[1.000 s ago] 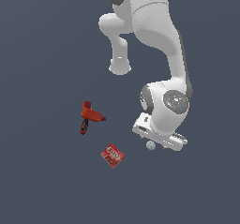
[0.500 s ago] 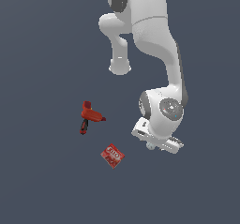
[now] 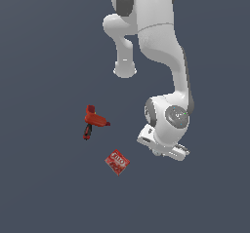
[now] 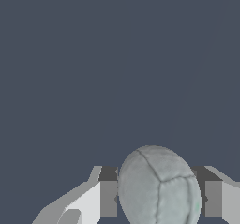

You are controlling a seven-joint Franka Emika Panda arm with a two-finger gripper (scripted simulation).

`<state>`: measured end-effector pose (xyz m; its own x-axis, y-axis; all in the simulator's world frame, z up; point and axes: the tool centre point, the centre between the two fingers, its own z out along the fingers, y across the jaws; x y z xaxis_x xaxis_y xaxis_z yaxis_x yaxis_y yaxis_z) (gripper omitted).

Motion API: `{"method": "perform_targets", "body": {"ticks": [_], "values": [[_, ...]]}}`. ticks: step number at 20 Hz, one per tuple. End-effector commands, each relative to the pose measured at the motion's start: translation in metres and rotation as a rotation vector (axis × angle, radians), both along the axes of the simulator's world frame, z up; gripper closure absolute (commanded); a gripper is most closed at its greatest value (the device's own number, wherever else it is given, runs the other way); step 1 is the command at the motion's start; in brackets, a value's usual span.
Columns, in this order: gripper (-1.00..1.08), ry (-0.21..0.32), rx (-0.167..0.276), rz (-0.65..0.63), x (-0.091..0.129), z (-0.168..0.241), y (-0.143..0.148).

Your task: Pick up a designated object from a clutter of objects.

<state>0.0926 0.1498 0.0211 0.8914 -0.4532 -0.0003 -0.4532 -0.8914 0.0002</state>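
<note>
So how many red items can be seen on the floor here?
2. The red drill-shaped tool lies toward the exterior view's left; the red square packet lies nearer the camera, between the tool and the arm. The arm may hide other things.

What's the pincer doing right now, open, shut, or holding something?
Pincer: open, its fingers either side of the white-grey ball; whether they touch it cannot be told.
</note>
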Motion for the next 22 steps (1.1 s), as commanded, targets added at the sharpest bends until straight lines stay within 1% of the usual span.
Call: {"method": "perform_targets", "body": {"ticks": [1,9,13,18,22], "values": [[1.08,0.0,0.0,0.0,0.0,0.0,0.0],[1.08,0.0,0.0,0.0,0.0,0.001,0.0],[1.08,0.0,0.0,0.0,-0.001,0.009,-0.002],[1.08,0.0,0.0,0.0,-0.005,0.031,-0.005],[1.08,0.0,0.0,0.0,-0.009,0.059,-0.009]]}}
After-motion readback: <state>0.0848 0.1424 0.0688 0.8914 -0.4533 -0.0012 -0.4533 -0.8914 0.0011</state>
